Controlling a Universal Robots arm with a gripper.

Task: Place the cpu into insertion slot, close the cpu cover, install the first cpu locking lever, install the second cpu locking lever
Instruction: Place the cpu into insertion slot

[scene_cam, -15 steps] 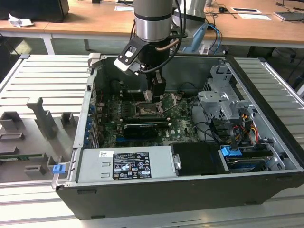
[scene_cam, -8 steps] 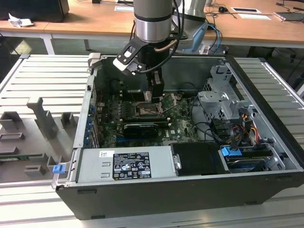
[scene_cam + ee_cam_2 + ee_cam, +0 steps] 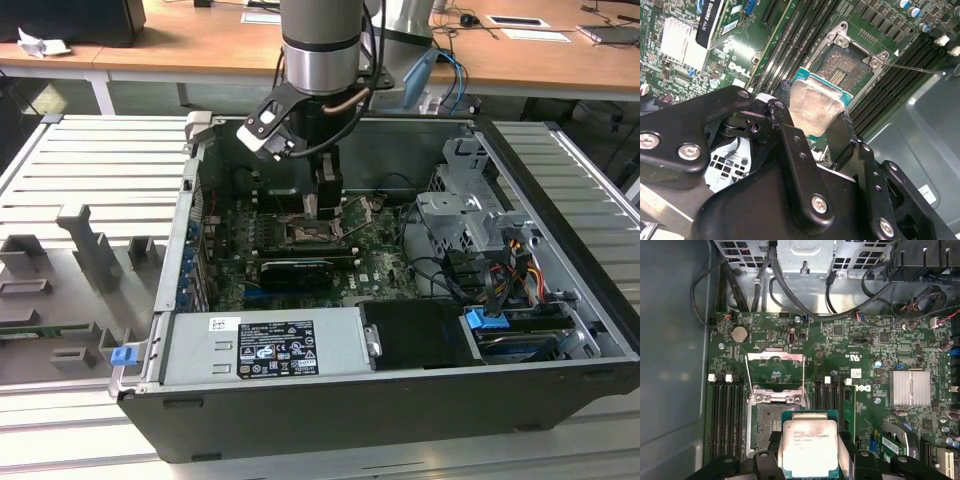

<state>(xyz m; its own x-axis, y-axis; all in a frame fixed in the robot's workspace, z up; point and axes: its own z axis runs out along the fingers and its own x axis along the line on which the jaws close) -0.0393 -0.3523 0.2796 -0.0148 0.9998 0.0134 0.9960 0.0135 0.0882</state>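
Aloft, cpu in gripper; near insertion slot

cpu — above insertion slot | cpu cover — open beside it

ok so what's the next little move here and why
Probably shift the hand sideways until the cpu hangs square over the insertion slot, before any lowering. The hand grips the cpu by its edges above the board. In both wrist views the cpu covers only part of the slot, and the cpu cover stands open.
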